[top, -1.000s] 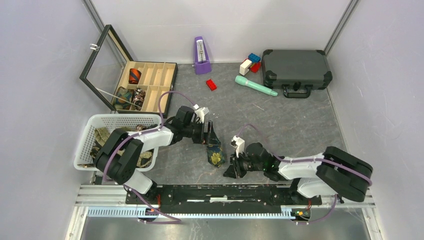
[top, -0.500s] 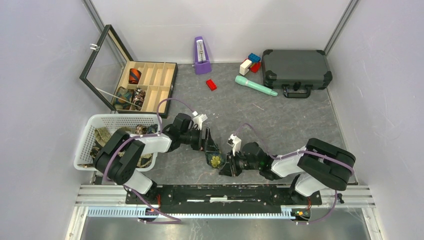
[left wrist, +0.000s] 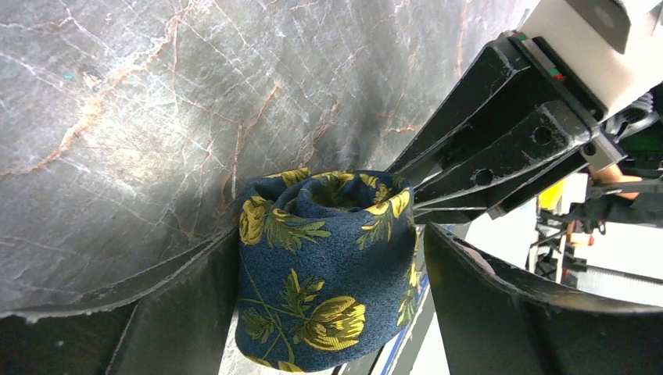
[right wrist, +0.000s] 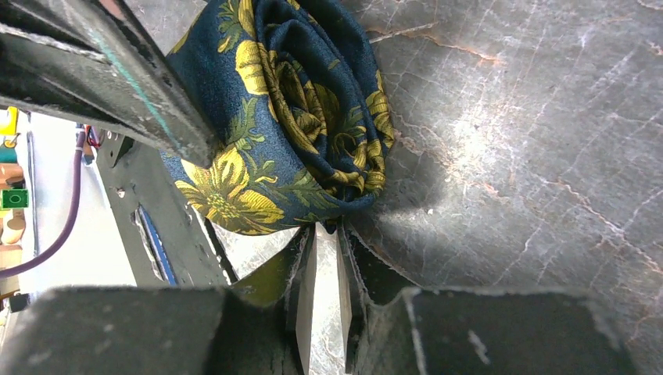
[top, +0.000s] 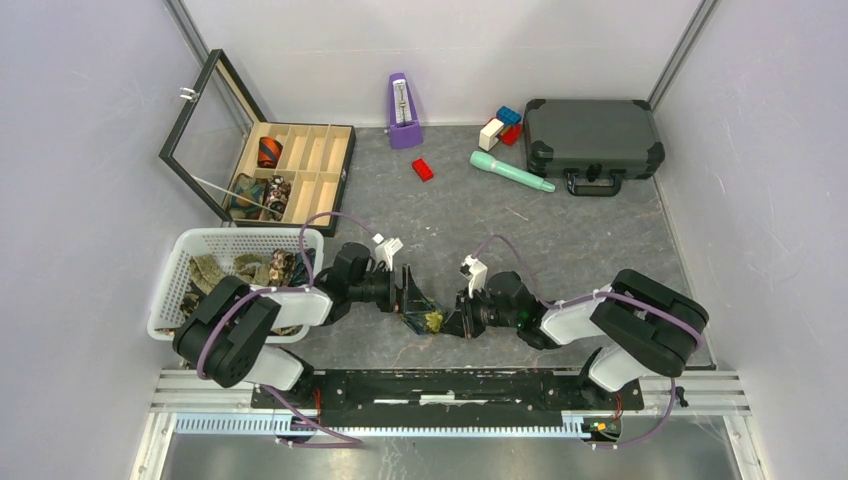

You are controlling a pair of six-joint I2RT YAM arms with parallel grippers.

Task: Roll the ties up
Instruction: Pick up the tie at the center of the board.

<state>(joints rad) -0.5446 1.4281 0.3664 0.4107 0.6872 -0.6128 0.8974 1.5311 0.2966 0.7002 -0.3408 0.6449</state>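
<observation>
Currently one tie (left wrist: 324, 266) is a loose coil, navy with yellow flowers, sitting on the counter (left wrist: 117, 94) right between the two grippers. Left gripper (left wrist: 328, 234) is spread wide and straddles the coil: one finger (left wrist: 180, 312) lies against the cloth, the other (left wrist: 508, 312) is just beside it, so it brackets the coil rather than clamping it. Right gripper (right wrist: 327, 234) comes in from the opposite side, nearly clenched with only a thin slit between the fingers. Its tips nip the outer edge of the coil at the low side. From above, both grippers meet nose to nose over the coil, midway between the arm bases. Coil's open end faces the left wrist camera, layers loose. Loose ties (top: 210, 270) lie in the white basket (top: 240, 235), well apart behind the left gripper.
</observation>
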